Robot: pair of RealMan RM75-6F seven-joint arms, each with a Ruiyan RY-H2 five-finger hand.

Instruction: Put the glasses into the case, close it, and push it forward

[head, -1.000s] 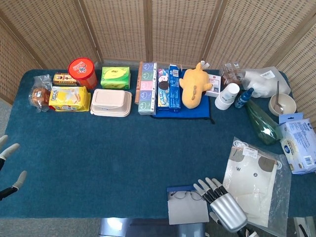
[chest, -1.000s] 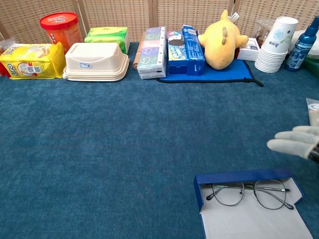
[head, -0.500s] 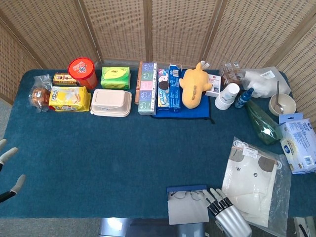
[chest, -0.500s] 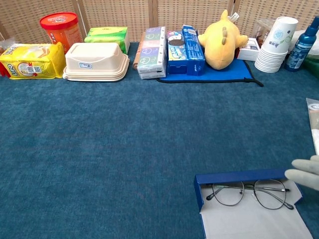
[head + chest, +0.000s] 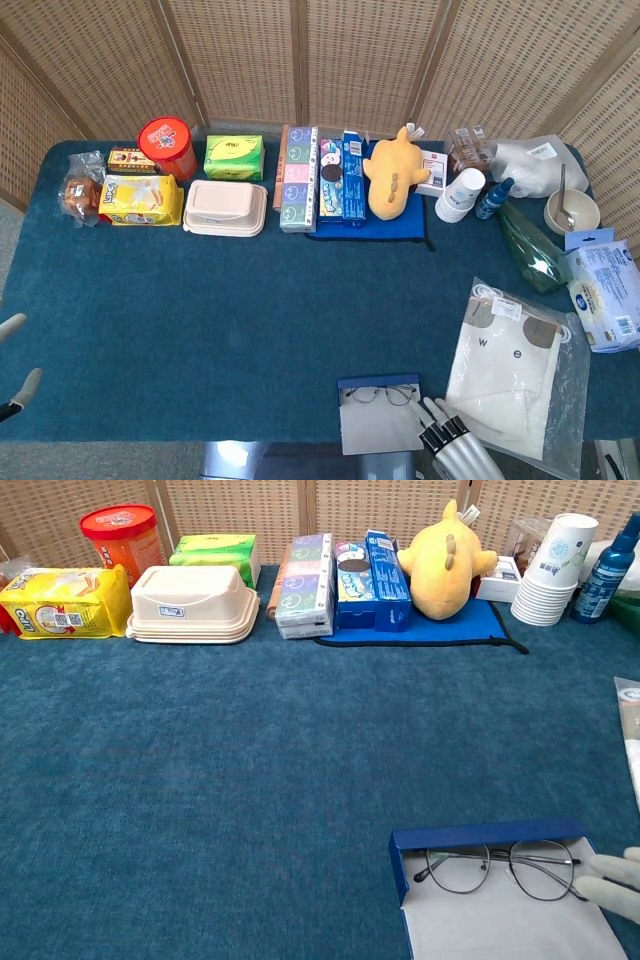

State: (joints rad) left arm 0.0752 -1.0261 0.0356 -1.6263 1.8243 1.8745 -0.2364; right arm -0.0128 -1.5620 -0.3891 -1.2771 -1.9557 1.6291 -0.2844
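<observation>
While the back of the blue table (image 5: 230,310) holds a red canister (image 5: 166,145), cream lunchbox (image 5: 226,207) and yellow plush (image 5: 391,173), the head view shows a bagged garment (image 5: 510,375) right of the open blue case (image 5: 380,413) at the front edge, glasses (image 5: 379,394) inside. Right hand (image 5: 455,448) just beside the case, fingers straight, apart, holding nothing. Left hand (image 5: 14,375) at far left edge, fingers spread, empty. Chest view: right fingertips (image 5: 612,876) touch the glasses' right rim; paper cups (image 5: 553,568) far back.

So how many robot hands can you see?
2. The right hand is at the table's near edge, beside the glasses in the open case. The left hand pokes in at the far left edge.
</observation>
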